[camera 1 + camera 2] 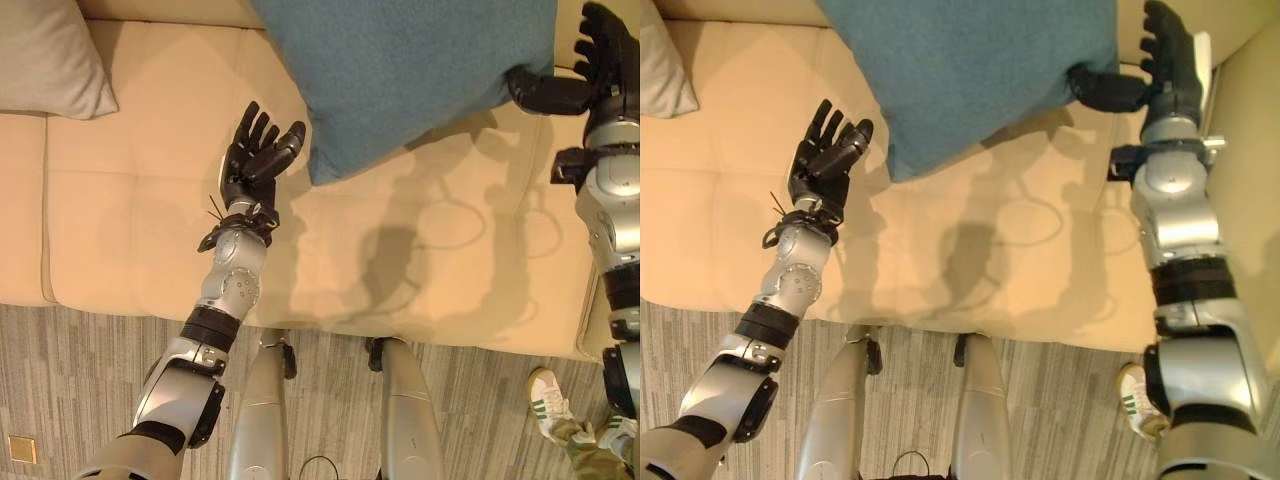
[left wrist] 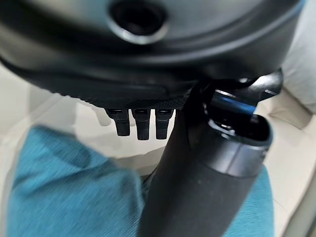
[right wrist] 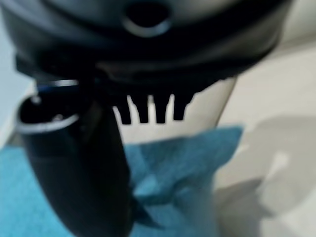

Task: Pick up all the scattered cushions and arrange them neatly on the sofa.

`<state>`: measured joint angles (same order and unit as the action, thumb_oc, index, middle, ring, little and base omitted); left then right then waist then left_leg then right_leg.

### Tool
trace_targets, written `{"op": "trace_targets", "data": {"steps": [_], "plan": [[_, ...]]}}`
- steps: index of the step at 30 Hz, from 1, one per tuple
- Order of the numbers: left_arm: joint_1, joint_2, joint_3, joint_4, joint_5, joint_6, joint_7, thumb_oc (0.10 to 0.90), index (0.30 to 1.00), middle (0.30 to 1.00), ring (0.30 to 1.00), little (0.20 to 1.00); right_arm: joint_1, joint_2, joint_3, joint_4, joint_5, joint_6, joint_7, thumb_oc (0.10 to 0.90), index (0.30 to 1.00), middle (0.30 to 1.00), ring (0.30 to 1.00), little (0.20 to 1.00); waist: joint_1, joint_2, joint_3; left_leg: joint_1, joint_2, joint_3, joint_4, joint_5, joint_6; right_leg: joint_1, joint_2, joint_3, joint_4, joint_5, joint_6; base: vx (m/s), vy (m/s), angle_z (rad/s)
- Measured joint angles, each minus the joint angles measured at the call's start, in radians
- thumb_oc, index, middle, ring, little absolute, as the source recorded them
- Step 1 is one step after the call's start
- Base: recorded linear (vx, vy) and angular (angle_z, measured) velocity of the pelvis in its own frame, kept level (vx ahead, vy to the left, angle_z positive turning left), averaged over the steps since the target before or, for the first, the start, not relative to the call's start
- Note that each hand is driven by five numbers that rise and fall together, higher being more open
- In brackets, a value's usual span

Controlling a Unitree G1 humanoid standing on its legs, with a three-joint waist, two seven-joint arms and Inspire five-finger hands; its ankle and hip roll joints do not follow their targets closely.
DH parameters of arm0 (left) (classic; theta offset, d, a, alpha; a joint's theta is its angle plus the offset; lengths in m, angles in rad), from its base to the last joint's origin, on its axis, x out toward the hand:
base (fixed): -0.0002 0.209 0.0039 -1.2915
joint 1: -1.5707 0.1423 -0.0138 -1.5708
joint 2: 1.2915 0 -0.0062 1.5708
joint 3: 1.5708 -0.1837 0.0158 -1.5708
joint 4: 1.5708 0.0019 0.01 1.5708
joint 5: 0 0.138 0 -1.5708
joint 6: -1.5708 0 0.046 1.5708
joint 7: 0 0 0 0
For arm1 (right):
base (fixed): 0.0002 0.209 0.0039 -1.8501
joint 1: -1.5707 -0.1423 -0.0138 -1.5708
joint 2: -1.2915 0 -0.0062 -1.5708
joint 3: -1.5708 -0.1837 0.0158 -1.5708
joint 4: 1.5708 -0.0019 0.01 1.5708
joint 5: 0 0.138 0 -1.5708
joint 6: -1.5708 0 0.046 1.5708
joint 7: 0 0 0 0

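I see open cream seat on the sofa (image 1: 150,230) between the grey cushion (image 1: 45,55) at its far left and the blue cushion (image 1: 400,70); my left hand (image 1: 255,155) hovers there unobstructed. A person's shoe (image 1: 548,400) stands on the floor beside my right arm.

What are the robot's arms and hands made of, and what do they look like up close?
Both arms are silver-grey rounded shells with black bands at the joints. The left hand and right hand are dark, almost black, with slim segmented fingers and a thicker thumb.
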<state>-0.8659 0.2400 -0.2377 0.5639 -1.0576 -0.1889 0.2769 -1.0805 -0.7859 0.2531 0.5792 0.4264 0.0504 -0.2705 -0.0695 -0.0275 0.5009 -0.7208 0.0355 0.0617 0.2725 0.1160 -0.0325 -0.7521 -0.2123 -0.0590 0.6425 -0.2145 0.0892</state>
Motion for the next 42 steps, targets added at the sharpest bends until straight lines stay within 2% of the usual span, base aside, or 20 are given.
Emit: {"op": "trace_targets", "data": {"steps": [2,8,9,10,11,19,21,24,27,29,32,35,42], "plan": [[-0.017,-0.011,-0.025,0.010,-0.013,0.004,0.000,0.800,0.900,0.900,0.900,0.900,-0.013,0.024,0.061,-0.007,0.000,0.000,0.000,0.800,0.900,0.900,0.900,0.900,-0.006,-0.005,0.003,0.002,0.001,0.009,0.002,-0.003,0.004,0.000,0.001,0.007,-0.003,0.003,0.002,0.02,0.005,-0.08],[-0.063,-0.036,-0.034,0.074,-0.034,0.011,0.004,0.800,0.900,0.900,0.900,0.900,-0.037,0.054,0.100,-0.005,-0.006,0.015,-0.001,0.800,0.900,0.900,0.900,0.900,-0.026,-0.014,0.007,0.007,0.000,0.012,0.005,-0.003,0.005,0.001,0.003,0.015,0.001,0.005,0.001,0.02,-0.004,-0.02],[-0.084,-0.033,-0.036,0.105,-0.034,0.017,0.004,0.800,0.900,0.900,0.900,0.900,-0.045,0.055,0.109,-0.005,-0.007,0.021,-0.001,0.685,0.728,0.728,0.728,0.728,-0.026,-0.014,0.007,0.008,0.000,0.013,0.005,-0.002,0.004,0.001,0.005,0.017,0.002,0.005,0.000,0.01,-0.008,-0.03],[-0.114,-0.035,-0.036,0.145,-0.035,0.026,0.004,0.709,0.764,0.764,0.764,0.764,-0.051,0.061,0.123,-0.004,-0.006,0.023,-0.001,0.400,0.300,0.300,0.300,0.300,-0.029,-0.014,0.008,0.008,0.002,0.012,0.005,-0.001,0.004,0.001,0.008,0.019,0.003,0.007,-0.001,0.01,-0.005,-0.04],[-0.137,-0.034,-0.035,0.168,-0.040,0.036,0.005,0.400,0.300,0.300,0.300,0.300,-0.054,0.063,0.133,-0.004,-0.006,0.024,-0.001,0.400,0.300,0.300,0.300,0.300,-0.029,-0.014,0.008,0.008,0.002,0.012,0.005,0.001,0.003,0.000,0.010,0.022,0.003,0.008,-0.001,0.00,0.000,0.00],[-0.197,0.009,-0.038,0.215,-0.032,0.053,0.035,0.400,0.300,0.300,0.300,0.300,-0.103,0.065,0.138,-0.004,0.001,0.025,0.007,0.400,0.300,0.300,0.300,0.300,-0.049,-0.015,0.008,-0.019,0.006,0.026,0.003,0.008,0.003,-0.038,0.018,0.037,0.000,0.022,0.003,0.01,0.003,-0.04],[-0.219,0.015,-0.045,0.215,0.002,0.066,0.043,0.400,0.300,0.300,0.300,0.300,-0.104,0.074,0.150,-0.006,0.003,0.024,0.005,0.400,0.300,0.300,0.300,0.300,-0.049,-0.015,0.008,-0.020,0.004,0.027,0.002,0.007,0.004,-0.038,0.016,0.038,-0.001,0.023,0.004,0.00,0.000,0.00],[-0.242,0.040,-0.070,0.204,0.070,0.067,0.077,0.400,0.300,0.300,0.300,0.300,-0.102,0.105,0.112,-0.014,0.000,0.020,-0.021,0.400,0.300,0.300,0.300,0.300,-0.045,-0.016,0.008,-0.025,0.004,0.027,0.002,0.006,0.004,-0.042,0.016,0.038,-0.003,0.023,0.004,-0.06,0.002,-0.01],[-0.256,0.063,-0.079,0.157,0.192,0.066,0.122,0.400,0.300,0.300,0.300,0.300,-0.096,0.170,0.050,-0.044,-0.012,0.006,-0.092,0.400,0.300,0.300,0.300,0.300,-0.049,-0.024,0.013,-0.033,0.004,0.032,0.003,0.006,0.006,-0.055,0.016,0.043,-0.001,0.024,0.005,-0.03,0.004,-0.03],[-0.259,0.067,-0.084,0.139,0.239,0.065,0.131,0.400,0.300,0.300,0.300,0.300,-0.094,0.180,0.041,-0.045,-0.013,-0.009,-0.116,0.400,0.300,0.300,0.300,0.300,-0.046,-0.027,0.015,-0.040,0.004,0.035,0.003,0.006,0.006,-0.065,0.016,0.048,0.000,0.024,0.005,0.01,0.002,-0.03],[-0.252,0.078,-0.079,0.048,0.354,0.068,0.196,0.400,0.300,0.300,0.300,0.300,-0.035,0.207,-0.027,-0.154,-0.087,-0.015,-0.168,0.400,0.300,0.300,0.300,0.300,-0.033,-0.028,0.030,-0.055,0.003,0.036,0.003,0.007,0.006,-0.080,0.016,0.051,0.002,0.024,0.005,0.00,0.000,0.00],[-0.242,0.081,-0.070,0.005,0.446,0.068,0.233,0.400,0.300,0.300,0.300,0.300,-0.003,0.216,-0.048,-0.209,-0.151,-0.021,-0.187,0.400,0.300,0.300,0.300,0.300,-0.026,-0.029,0.036,-0.062,0.003,0.038,0.003,0.007,0.006,-0.089,0.016,0.056,0.004,0.024,0.005,0.00,0.000,0.00],[-0.233,0.149,-0.078,-0.067,0.842,0.087,0.348,0.400,0.300,0.300,0.300,0.300,0.073,0.217,-0.063,-0.345,-0.353,-0.043,-0.229,0.400,0.300,0.300,0.300,0.300,-0.022,-0.029,0.036,-0.076,0.005,0.039,0.003,0.008,0.006,-0.106,0.018,0.061,0.008,0.024,0.005,0.00,0.009,0.00]]}}
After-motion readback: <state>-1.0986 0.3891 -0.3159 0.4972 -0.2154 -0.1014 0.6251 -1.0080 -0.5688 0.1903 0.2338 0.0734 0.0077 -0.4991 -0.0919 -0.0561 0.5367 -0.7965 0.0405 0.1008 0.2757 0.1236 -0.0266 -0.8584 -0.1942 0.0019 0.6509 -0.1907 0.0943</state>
